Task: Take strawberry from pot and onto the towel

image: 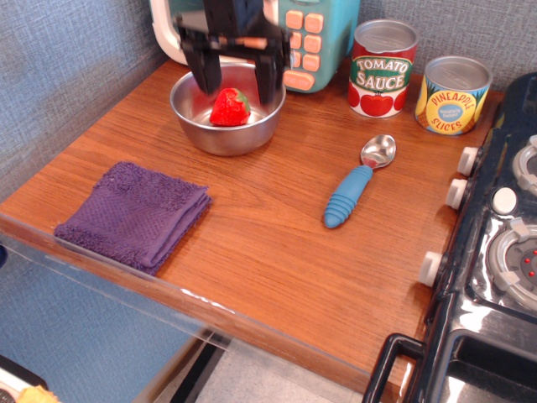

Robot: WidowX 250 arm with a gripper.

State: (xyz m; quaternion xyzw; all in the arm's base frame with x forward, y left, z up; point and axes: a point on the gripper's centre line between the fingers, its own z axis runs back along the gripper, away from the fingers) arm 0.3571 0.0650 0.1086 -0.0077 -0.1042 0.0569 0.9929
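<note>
The red strawberry with a green cap lies inside the shiny steel pot at the back left of the wooden counter. My gripper hangs open just above the pot, one black finger on each side of the strawberry, not touching it. The folded purple towel lies flat near the counter's front left edge, well in front of the pot and apart from it.
A toy microwave stands right behind the pot. A tomato sauce can and a pineapple can stand at the back right. A blue-handled spoon lies mid-right. A toy stove borders the right side.
</note>
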